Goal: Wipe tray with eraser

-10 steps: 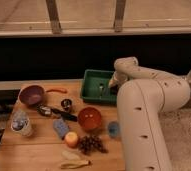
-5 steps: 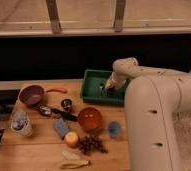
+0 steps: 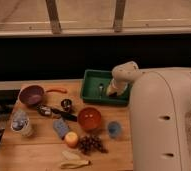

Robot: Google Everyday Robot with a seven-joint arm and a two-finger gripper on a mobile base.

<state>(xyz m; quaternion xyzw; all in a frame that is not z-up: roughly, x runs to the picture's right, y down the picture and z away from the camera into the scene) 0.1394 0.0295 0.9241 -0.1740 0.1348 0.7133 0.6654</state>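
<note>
The green tray [image 3: 92,80] sits at the back of the wooden table, right of centre. My gripper [image 3: 110,92] hangs from the white arm [image 3: 159,115] and is over the tray's right part, well above its floor. A small dark spot [image 3: 100,88] shows on the tray floor just left of the gripper. The black eraser does not show plainly; the wrist hides whatever is at the gripper's tip.
On the wooden table [image 3: 39,155] stand a purple bowl [image 3: 31,94], an orange-red bowl [image 3: 90,118], a light blue block [image 3: 61,127], a blue cup [image 3: 114,129], an orange fruit [image 3: 71,139], grapes [image 3: 90,145] and a banana [image 3: 74,161]. Dark tools [image 3: 54,111] lie left of centre.
The gripper has moved a little higher and a little to the right over the tray. The big arm segment has swung to the right of the view.
</note>
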